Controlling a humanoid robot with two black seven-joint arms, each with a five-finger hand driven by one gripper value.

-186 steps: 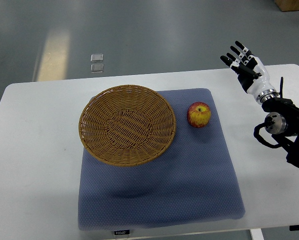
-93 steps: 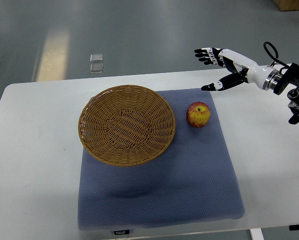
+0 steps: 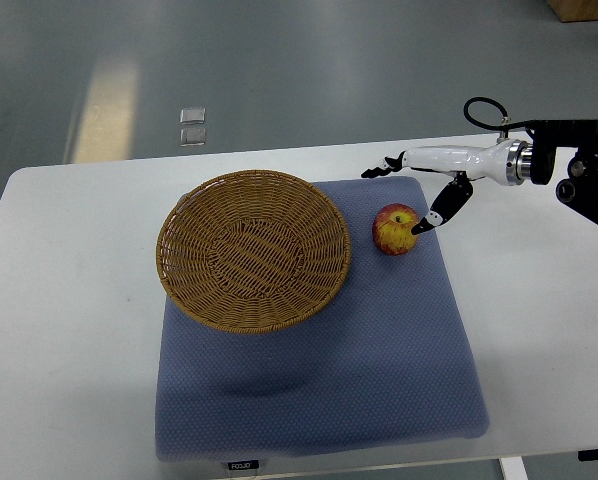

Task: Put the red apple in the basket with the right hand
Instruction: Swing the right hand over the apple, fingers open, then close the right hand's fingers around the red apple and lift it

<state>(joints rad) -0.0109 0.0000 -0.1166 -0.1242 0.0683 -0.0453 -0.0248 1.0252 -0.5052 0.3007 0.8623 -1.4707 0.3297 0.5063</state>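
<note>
A red and yellow apple (image 3: 395, 229) rests on the blue mat (image 3: 319, 380), just right of the round wicker basket (image 3: 254, 248), which holds nothing. My right hand (image 3: 401, 190) reaches in from the right edge and hovers over the apple with its fingers spread. The thumb tip (image 3: 420, 228) is at the apple's right side and the other fingers (image 3: 379, 168) stretch out behind it. Nothing is held. The left arm does not show.
The mat lies on a white table (image 3: 69, 330). Grey floor lies beyond the far edge, with two small pale tiles (image 3: 193, 125) on it.
The right hand has swung from the table's right side leftward and down to the apple, turning from upright to side-on. Apple and basket have not moved.
</note>
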